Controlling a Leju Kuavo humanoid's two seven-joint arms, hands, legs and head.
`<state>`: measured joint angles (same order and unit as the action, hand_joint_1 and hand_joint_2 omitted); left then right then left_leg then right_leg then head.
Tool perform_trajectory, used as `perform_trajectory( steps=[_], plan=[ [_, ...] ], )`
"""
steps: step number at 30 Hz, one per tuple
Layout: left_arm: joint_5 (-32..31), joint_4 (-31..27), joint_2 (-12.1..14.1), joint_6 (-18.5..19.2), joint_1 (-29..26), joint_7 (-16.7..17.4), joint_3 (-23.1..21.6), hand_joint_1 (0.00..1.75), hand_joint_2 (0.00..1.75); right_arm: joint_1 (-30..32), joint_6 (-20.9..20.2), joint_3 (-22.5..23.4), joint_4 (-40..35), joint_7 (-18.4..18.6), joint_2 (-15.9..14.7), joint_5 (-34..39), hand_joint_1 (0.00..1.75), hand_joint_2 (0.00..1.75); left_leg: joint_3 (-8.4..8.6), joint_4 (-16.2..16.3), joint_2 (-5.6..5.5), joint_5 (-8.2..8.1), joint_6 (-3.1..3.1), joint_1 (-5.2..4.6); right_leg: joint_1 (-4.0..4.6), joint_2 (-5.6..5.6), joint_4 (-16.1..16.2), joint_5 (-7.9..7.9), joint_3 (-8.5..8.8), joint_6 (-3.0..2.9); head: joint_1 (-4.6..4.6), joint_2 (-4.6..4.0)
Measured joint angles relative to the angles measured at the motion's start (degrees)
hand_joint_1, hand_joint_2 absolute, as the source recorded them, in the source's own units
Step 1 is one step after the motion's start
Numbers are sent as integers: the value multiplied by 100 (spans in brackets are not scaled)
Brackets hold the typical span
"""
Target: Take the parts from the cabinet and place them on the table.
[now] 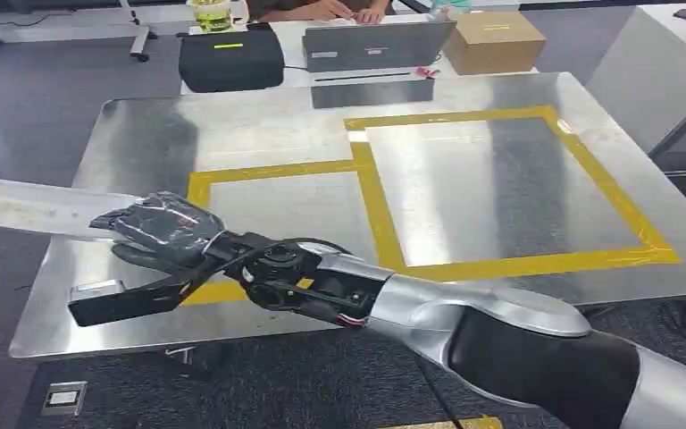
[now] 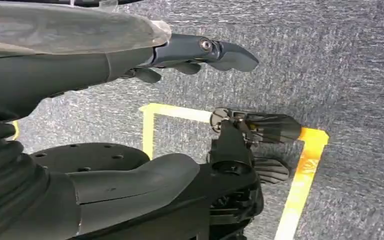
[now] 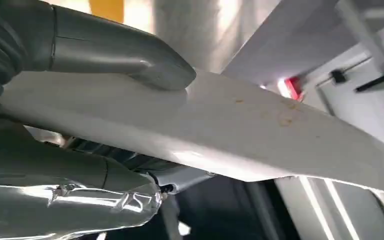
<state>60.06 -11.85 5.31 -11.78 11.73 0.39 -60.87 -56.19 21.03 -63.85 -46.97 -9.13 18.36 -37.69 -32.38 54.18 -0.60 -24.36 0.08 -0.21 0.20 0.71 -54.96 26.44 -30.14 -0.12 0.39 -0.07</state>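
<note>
Right hand point(image 1: 156, 234) grips the long pale part point(image 1: 27, 207) near one end, over the table's point(image 1: 464, 98) left edge. Your risk: most of it overhangs the floor, so it may tip off if released.

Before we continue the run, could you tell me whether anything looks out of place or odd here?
The long white part in the right hand juts past the metal table's left edge, outside both yellow tape squares.
</note>
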Motion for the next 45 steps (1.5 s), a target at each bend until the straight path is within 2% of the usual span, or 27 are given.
perform_trajectory(
  steps=[3, 9, 20, 26, 32, 39, 45],
  plan=[
    [13, 0, 0, 4, -1, 0, -2, 0, 175, -86, 259, -240, 246, 255, 44, -410, 175, 175, 1, 0, 0, 0, 0, 0, 0, 0, 3, 0, 2, 0, -2, 0],
    [68, 0, 0, 4, -19, -20, -2, 0, 175, -181, 316, -472, 934, 393, 41, -852, 175, 175, 1, 0, 0, 0, 0, 0, 0, 0, 7, 0, 1, 0, -4, 0],
    [136, 0, 0, 13, -71, -131, -2, 0, 175, -255, -16, -550, 1757, 848, -538, -1300, 175, 175, 3, 5, 2, 0, 1, 0, -3, 7, 13, -5, 2, 2, 0, 0],
    [164, 0, 0, -50, -69, -315, -2, 0, 175, -271, -206, -402, 1866, 1020, -1014, -1457, 175, 175, 3, 6, 1, 0, 1, 0, -3, 5, 14, -7, 3, 4, 0, 0],
    [221, 0, 15, -50, -56, -524, -2, 0, 175, -251, -208, -163, 1906, 1066, -1442, -1464, 175, 175, 4, 6, 5, 0, 1, 0, -3, 12, 15, -9, 3, 2, 2, 0],
    [240, 0, 15, -46, -21, -651, -2, 0, 175, -165, -208, 70, 1906, 1062, -1659, -1435, 175, 175, 6, 5, 5, 0, 1, 0, -2, 11, 14, -9, 3, 3, 0, 0],
    [343, 0, 15, -92, 20, -835, 0, 0, 175, -83, -208, 236, 1893, 946, -1709, -1435, 175, 175, 7, 4, 7, 0, 1, 0, -2, 14, 14, -9, 3, 2, -4, 0]
  ],
)
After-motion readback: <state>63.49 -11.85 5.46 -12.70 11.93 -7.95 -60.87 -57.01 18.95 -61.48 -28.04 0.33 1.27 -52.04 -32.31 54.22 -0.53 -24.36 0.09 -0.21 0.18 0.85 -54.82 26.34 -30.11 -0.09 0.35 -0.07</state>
